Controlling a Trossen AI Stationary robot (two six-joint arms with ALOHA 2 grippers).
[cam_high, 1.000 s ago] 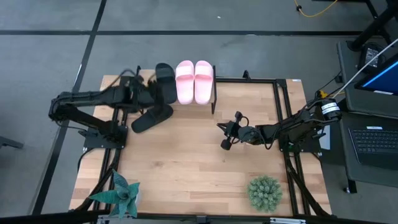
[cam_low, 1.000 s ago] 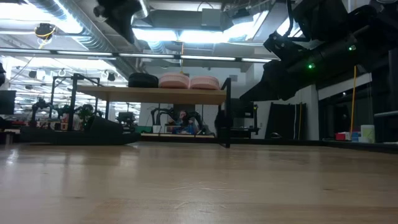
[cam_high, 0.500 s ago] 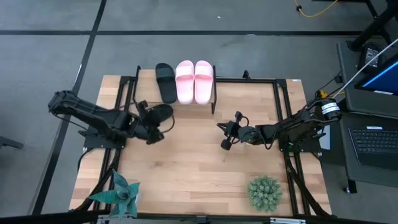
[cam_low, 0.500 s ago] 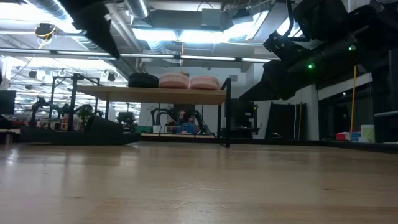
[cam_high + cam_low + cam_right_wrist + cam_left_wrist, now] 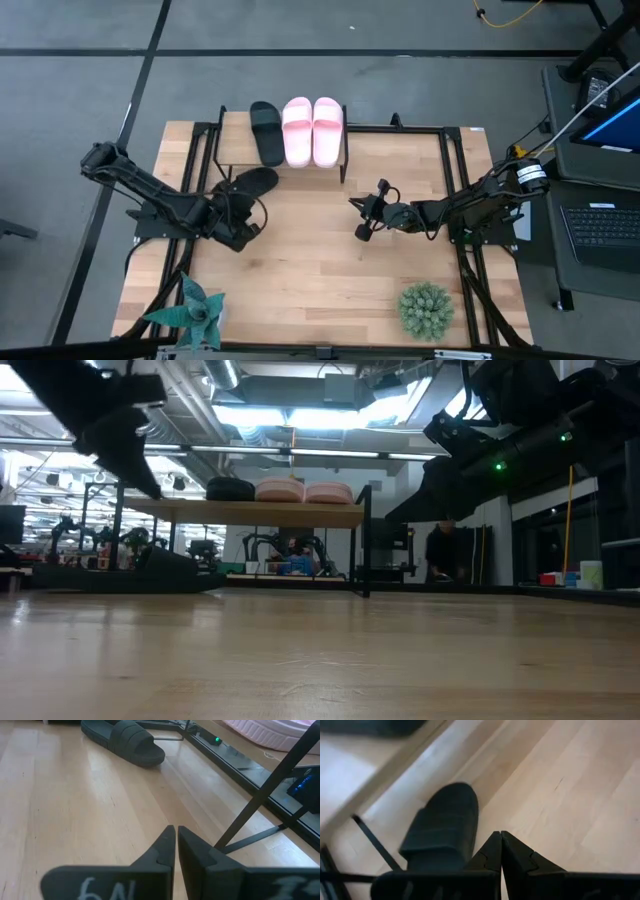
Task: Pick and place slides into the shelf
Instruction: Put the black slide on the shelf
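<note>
Shelf (image 5: 232, 150) at 12 o'clock edge of the table (image 5: 320, 270), light plank top on thin black legs. On top, side by side: one black slide (image 5: 266, 131) at the left, then the pink pair (image 5: 313, 130) touching each other, right end of the plank. Left part of the plank bare. Low view shows the same three on the plank: black one (image 5: 230, 489), pink ones (image 5: 305, 491).

Second black slide (image 5: 250, 183) lies on the table at about 10 o'clock, just in front of the shelf's left part, angled. Left wrist view shows it flat on the wood, strap up (image 5: 442, 827).

Left gripper (image 5: 240, 222) just beside that slide, on its 6 o'clock side, fingers pressed together, holding nothing. Right gripper (image 5: 360, 217) near table centre, slightly toward 3 o'clock, fingers nearly together, nothing between them (image 5: 174, 845).

Two potted plants at the 6 o'clock edge: spiky one (image 5: 192, 310) at 7 o'clock, round one (image 5: 426, 308) at 5 o'clock.
</note>
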